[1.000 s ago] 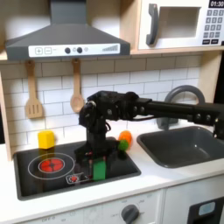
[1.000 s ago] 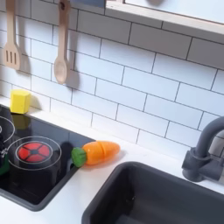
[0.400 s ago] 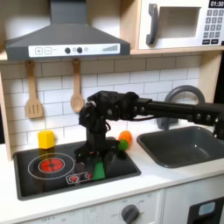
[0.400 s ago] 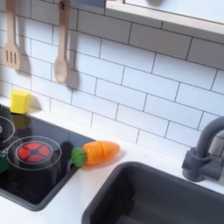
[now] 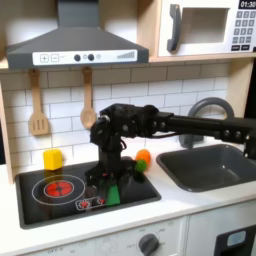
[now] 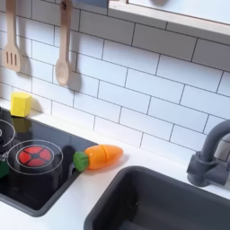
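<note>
A: Black stove top (image 5: 40,205) is the biggest thing, w/ the sink (image 5: 205,170) at its 3 o'clock in the first exterior view.

B: Gripper?

A: Gripper (image 5: 100,182) is low over the stove's right half. It's about half open, can't tell if it's closing, too blurry.

B: Nearest obj?

A: Green toy piece (image 5: 115,192) on the stove, between the gripper's fingers. Prob. light, hard plastic, slick; I'd grab its flat sides. Carrot (image 5: 143,157) at 1 o'clock.

B: Room?

A: Front edge close at 6. Open twd 9, over the red burner (image 5: 60,186).
</note>
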Controlling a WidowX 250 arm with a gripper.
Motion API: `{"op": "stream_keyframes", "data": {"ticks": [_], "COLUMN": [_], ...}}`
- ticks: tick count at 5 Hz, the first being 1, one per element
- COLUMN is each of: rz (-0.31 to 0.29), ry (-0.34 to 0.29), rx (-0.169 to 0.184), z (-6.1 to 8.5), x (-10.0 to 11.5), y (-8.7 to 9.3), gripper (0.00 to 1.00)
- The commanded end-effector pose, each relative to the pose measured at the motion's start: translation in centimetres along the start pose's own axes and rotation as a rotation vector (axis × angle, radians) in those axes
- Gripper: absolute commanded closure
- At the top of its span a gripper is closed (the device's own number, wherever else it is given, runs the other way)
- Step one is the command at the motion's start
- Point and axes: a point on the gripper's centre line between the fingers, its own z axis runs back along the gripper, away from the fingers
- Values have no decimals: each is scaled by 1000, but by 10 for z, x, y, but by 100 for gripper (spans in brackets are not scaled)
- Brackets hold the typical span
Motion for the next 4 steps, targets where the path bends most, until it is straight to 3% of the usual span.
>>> {"op": "stream_keyframes", "data": {"ticks": [1, 3, 4], "rz": [1, 0, -10], "ry": [-15, -31, -36], "rx": [-20, -33, -56], "z": [10, 20, 24], "x": [6, 10, 8], "y": [-2, -6, -13], "gripper": [100, 100, 100]}}
